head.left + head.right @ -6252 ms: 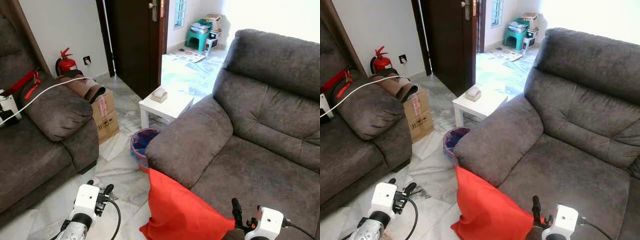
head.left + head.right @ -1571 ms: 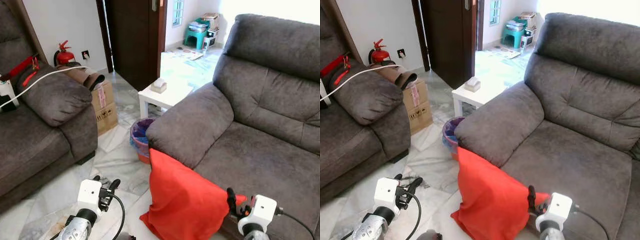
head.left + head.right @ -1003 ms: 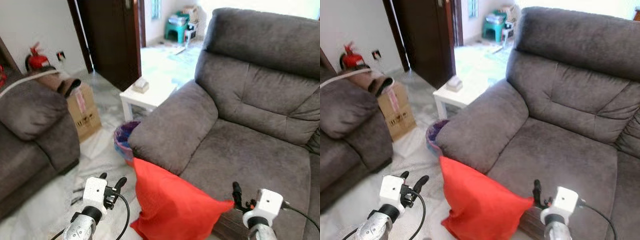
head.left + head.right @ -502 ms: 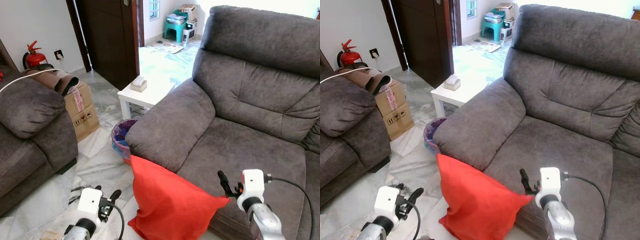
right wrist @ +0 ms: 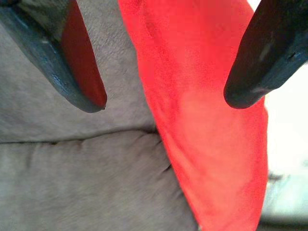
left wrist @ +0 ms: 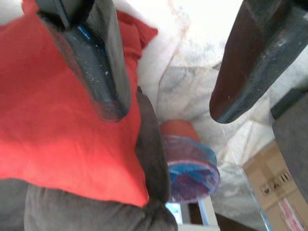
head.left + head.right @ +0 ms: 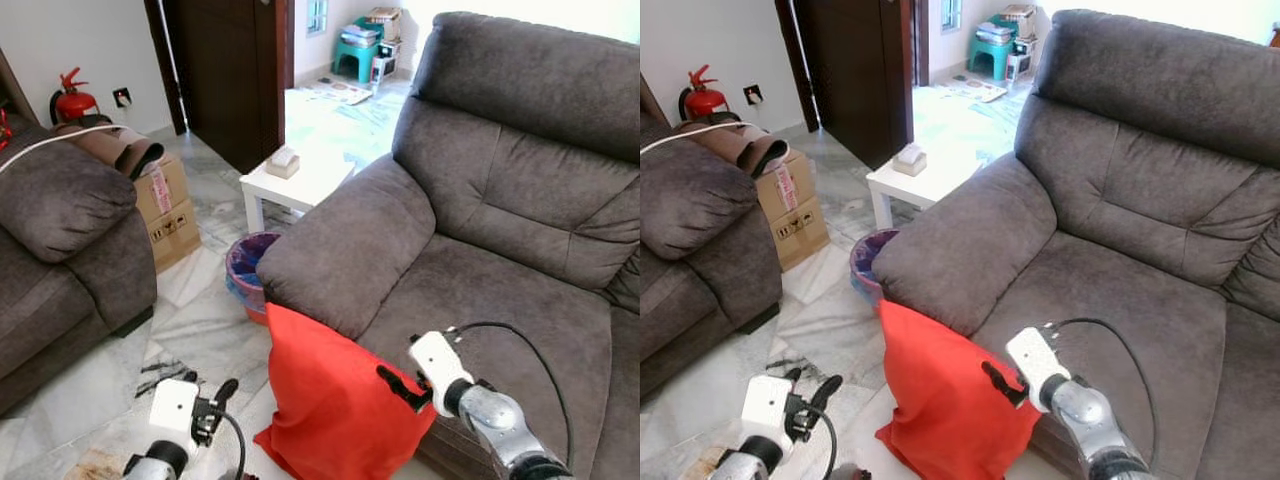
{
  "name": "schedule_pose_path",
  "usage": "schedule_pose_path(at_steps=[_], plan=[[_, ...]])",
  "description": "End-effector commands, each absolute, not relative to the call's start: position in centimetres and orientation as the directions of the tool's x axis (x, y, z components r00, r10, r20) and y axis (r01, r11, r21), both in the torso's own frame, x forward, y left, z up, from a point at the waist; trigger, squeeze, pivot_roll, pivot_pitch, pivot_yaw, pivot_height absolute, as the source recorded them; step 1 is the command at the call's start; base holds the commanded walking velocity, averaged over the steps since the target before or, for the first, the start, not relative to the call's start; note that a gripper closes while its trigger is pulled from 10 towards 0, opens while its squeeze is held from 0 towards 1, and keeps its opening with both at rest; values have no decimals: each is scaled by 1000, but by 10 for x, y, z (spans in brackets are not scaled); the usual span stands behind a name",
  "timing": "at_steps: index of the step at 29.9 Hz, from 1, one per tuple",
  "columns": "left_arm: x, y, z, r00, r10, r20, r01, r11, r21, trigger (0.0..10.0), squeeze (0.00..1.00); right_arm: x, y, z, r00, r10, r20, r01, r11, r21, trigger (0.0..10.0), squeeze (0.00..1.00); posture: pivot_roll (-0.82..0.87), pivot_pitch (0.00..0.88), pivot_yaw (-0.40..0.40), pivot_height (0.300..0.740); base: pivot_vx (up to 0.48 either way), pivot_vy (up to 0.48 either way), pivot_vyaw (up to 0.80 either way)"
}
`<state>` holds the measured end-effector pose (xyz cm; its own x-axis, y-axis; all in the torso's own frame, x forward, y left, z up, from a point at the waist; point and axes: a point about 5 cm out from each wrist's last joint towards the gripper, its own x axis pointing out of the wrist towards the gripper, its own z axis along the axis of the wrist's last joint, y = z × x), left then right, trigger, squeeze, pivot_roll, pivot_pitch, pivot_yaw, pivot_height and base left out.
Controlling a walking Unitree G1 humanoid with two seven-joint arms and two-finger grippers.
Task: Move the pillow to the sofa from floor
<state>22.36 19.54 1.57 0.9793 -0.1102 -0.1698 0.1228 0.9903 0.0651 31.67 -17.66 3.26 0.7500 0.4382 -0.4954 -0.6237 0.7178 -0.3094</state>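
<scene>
Red pillow [image 7: 335, 400], right pincer [image 7: 396, 385] now reaching it

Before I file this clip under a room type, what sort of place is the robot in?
Most likely a home living room: a grey sofa facing a second sofa, a small white side table holding a tissue box, and a red pillow standing on the marble floor.
</scene>
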Motion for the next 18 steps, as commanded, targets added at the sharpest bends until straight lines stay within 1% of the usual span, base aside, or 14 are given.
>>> schedule_pose_path(at_steps=[1, 2, 6, 11, 15, 18], plan=[[221, 193, 16, 978, -117, -175, 127, 991, 45, 10000, 0, 316, -179, 31, 725, 424, -543, -649, 684, -333, 10000, 0, 169, 106, -72, 650, 0, 0, 0], [219, 192, 15, 977, -120, -178, 130, 991, 44, 10000, 0, 316, -178, 29, 708, 420, -568, -671, 652, -354, 10000, 0, 173, 111, -75, 650, 0, 0, 0], [215, 191, 15, 976, -121, -182, 131, 990, 43, 10000, 0, 315, -179, 28, 695, 413, -589, -680, 642, -353, 10000, 0, 179, 115, -79, 650, 0, 0, 0], [206, 190, 14, 972, -126, -199, 135, 990, 31, 10000, 0, 312, -187, 23, 663, 372, -650, -700, 617, -360, 10000, 0, 183, 135, -86, 650, 0, 0, 0], [204, 189, 13, 970, -129, -207, 137, 990, 25, 10000, 0, 313, -192, 24, 671, 352, -652, -685, 629, -366, 10000, 0, 177, 145, -87, 650, 0, 0, 0], [203, 188, 13, 967, -135, -215, 142, 990, 19, 10000, 0, 312, -198, 22, 668, 307, -678, -680, 622, -388, 10000, 0, 175, 149, -86, 650, 0, 0, 0]])
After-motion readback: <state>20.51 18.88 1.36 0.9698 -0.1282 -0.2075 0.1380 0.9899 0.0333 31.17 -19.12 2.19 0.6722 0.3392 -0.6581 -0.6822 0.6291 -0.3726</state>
